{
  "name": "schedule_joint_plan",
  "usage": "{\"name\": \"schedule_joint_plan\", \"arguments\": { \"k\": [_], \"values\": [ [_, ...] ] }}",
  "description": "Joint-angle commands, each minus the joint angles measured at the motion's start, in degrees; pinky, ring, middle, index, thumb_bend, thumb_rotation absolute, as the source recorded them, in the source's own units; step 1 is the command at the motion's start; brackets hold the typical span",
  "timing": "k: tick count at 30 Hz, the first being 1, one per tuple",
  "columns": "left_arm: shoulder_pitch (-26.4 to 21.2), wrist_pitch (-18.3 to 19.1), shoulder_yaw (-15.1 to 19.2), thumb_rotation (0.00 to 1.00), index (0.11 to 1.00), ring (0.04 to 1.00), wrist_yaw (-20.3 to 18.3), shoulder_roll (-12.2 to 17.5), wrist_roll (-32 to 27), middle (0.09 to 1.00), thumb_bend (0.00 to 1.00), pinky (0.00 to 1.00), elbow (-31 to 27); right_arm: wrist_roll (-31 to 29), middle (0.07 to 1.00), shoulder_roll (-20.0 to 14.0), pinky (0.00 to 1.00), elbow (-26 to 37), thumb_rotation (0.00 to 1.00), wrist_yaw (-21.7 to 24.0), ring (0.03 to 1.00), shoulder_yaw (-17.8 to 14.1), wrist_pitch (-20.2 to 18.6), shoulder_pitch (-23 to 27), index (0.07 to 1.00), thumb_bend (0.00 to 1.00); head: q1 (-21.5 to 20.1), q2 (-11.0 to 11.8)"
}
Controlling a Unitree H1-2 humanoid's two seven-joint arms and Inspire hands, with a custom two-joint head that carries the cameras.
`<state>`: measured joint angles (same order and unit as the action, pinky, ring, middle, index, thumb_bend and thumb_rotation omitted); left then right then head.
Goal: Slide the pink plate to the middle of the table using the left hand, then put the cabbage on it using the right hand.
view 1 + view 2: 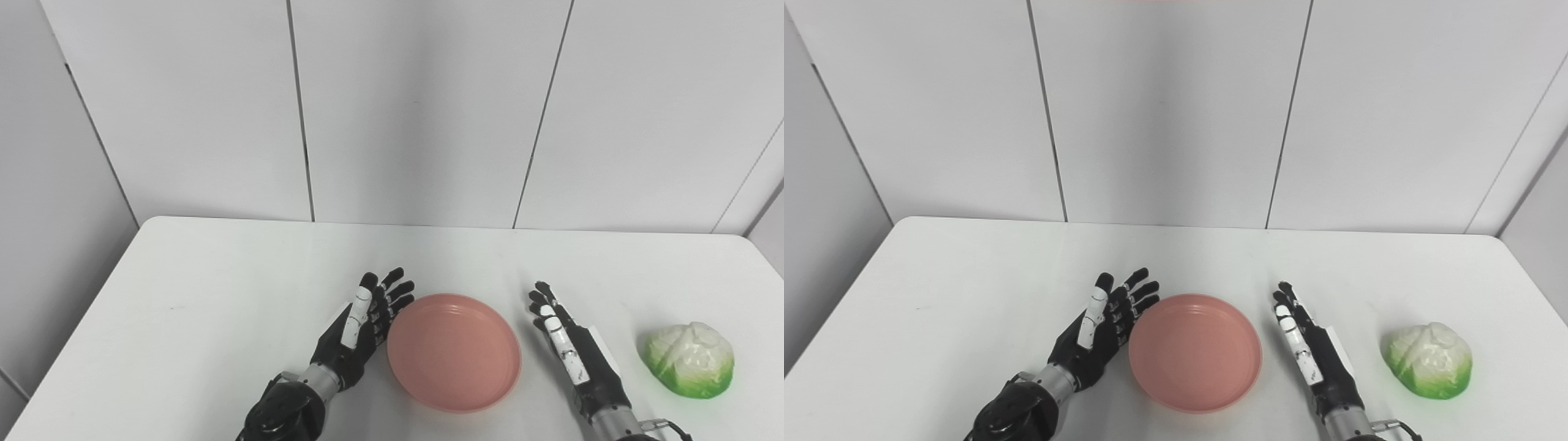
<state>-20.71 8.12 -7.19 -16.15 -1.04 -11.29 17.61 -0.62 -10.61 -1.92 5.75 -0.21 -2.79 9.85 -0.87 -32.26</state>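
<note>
The pink plate [454, 350] lies on the white table [214, 294], near the front and about midway across, with nothing on it. My left hand [361, 327] stands open on edge just left of the plate, fingers stretched out right beside its left rim. On the plate's right side my right hand [569, 346] is also open, fingers straight, a small gap away from the rim. A green and white cabbage [689, 359] rests on the table to the right of that hand, untouched.
White wall panels [416, 110] rise behind the table's far edge. The table's right edge runs close to the cabbage.
</note>
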Motion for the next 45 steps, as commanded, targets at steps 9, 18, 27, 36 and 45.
{"name": "schedule_joint_plan", "arguments": {
  "k": [9, 18, 27, 36, 45],
  "values": [
    [2.3, -1.0, -0.4, 1.0, 0.948, 0.939, 1.1, 1.8, 4.2, 0.942, 0.9, 0.95, 3.9, 6.8, 0.935, -1.8, 0.92, 7.0, 1.0, -1.7, 0.919, -0.4, 2.6, 1.7, 0.965, 0.67, -1.5, -0.1],
    [3.0, -1.6, -0.6, 0.99, 0.937, 0.93, 1.4, 2.2, 5.5, 0.933, 0.89, 0.94, 4.1, 7.3, 0.94, -4.1, 0.92, 12.1, 0.98, -2.2, 0.927, -3.3, 3.3, 4.0, 0.974, 0.74, -4.1, 0.2],
    [3.3, -2.7, 0.1, 0.97, 0.928, 0.925, 1.8, 2.6, 5.6, 0.927, 0.89, 0.92, 4.8, 10.5, 0.936, -9.5, 0.86, 16.6, 1.0, -2.5, 0.915, -6.3, 4.5, 6.3, 0.974, 0.79, -7.6, 0.4],
    [3.6, -2.3, 0.8, 0.98, 0.911, 0.91, 1.3, 3.7, 5.2, 0.912, 0.88, 0.91, 4.9, 20.1, 0.919, -14.6, 0.81, 21.8, 1.0, -3.8, 0.89, -9.8, 0.7, 5.7, 0.949, 0.8, -10.6, 0.7],
    [3.8, -7.3, 2.7, 0.97, 0.913, 0.915, 1.2, 3.9, 4.2, 0.921, 0.91, 0.9, 7.3, 26.5, 0.956, -19.7, 0.86, 21.8, 0.9, -3.6, 0.929, -15.5, -2.6, 2.7, 0.981, 0.92, -12.2, 0.9]
  ]
}}
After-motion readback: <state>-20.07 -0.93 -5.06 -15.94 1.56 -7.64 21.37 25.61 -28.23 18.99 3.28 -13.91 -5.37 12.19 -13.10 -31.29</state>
